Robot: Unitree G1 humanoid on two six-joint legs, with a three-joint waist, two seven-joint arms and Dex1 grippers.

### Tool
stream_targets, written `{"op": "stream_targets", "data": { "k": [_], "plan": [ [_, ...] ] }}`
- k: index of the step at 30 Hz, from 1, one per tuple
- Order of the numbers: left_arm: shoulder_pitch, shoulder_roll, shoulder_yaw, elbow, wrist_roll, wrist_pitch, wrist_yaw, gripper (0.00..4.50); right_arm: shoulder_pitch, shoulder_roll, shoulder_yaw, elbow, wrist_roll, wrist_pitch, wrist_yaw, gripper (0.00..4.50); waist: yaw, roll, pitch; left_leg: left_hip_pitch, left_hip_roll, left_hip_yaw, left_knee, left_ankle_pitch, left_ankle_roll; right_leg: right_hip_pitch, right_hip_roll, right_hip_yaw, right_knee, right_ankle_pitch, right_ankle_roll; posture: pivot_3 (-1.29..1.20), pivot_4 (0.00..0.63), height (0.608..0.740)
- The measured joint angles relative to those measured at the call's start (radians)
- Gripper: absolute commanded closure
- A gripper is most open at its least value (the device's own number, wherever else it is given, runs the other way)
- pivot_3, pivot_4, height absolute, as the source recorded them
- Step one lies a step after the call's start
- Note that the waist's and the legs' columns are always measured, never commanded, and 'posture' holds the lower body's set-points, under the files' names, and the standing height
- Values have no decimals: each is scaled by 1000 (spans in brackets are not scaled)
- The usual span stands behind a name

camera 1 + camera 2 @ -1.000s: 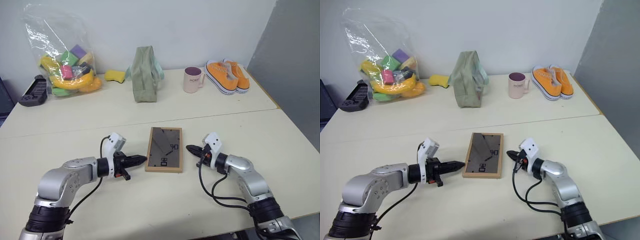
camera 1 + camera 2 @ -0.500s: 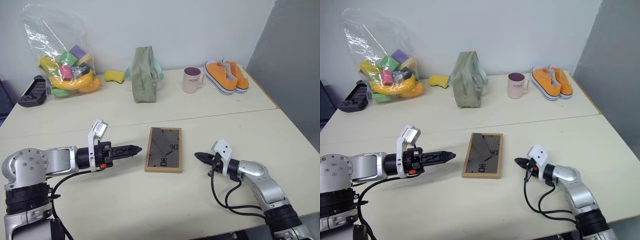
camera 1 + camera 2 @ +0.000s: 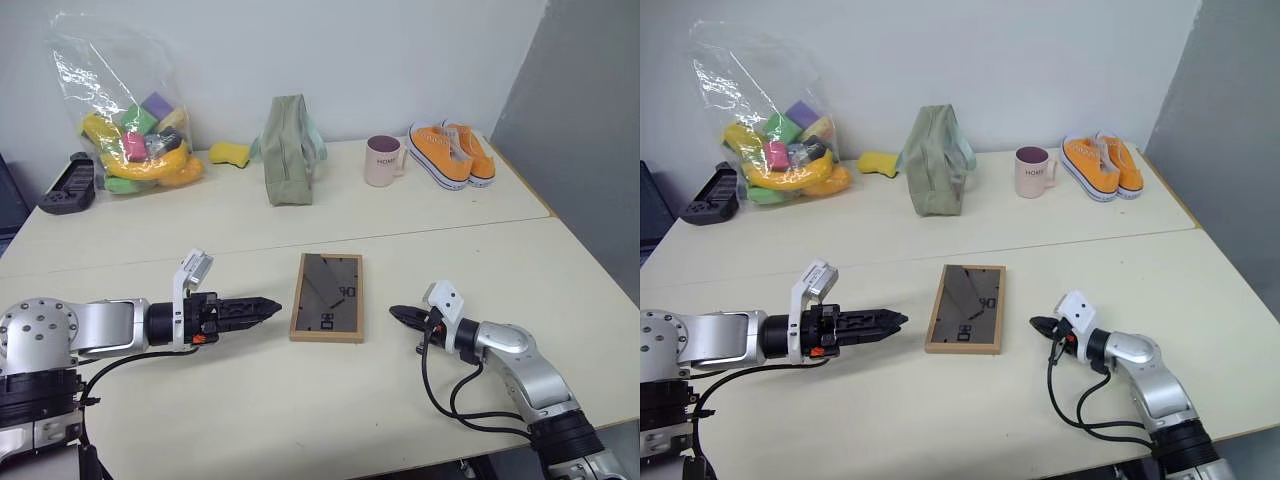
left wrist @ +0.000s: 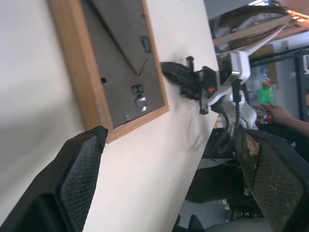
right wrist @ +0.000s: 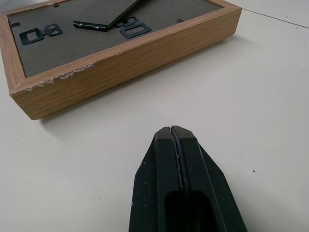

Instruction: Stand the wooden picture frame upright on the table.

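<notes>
The wooden picture frame (image 3: 327, 297) lies flat on the table (image 3: 300, 410), near its middle. Its dark grey back faces up and the easel stand is folded against it. My left gripper (image 3: 268, 308) hovers just left of the frame, pointing at its left edge without touching. In the left wrist view its fingers (image 4: 79, 179) stand wide apart, open and empty, with the frame (image 4: 116, 72) ahead. My right gripper (image 3: 398, 313) rests low, a short way right of the frame. It is shut on nothing, as the right wrist view shows (image 5: 173, 131), with the frame's (image 5: 120, 53) wooden side ahead.
Along the far side stand a clear bag of toys (image 3: 130, 115), a yellow sponge (image 3: 230, 152), a green pouch (image 3: 288, 150), a pink mug (image 3: 383, 160) and orange shoes (image 3: 452, 152). A black object (image 3: 68, 185) lies at the far left. A seam (image 3: 480, 228) crosses the table.
My left gripper has gone from shut to open, rolled at the wrist and drawn back left from the frame. My right gripper has pulled away to the right. The frame has not moved.
</notes>
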Motion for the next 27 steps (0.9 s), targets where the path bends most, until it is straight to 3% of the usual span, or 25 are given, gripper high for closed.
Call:
{"op": "stream_targets", "data": {
  "k": [10, 27],
  "plan": [
    [-43, -98, -32, 105, 64, -27, 95, 52, -25, 57, 23, 26, -41, -24, -25, 4500, 2, 0, 0, 1, 0, -1, 1, 1, -2, -1, 1, 1, 1, 6, 1, 0, 150, 740],
    [-103, -212, -31, 182, 223, -26, 50, 52, -63, 92, 55, 52, -67, -30, -36, 4500, -2, 0, 0, -4, -1, -1, 1, 1, -2, -3, 1, 1, 0, 6, 1, 0, 150, 740]
  ]
}}
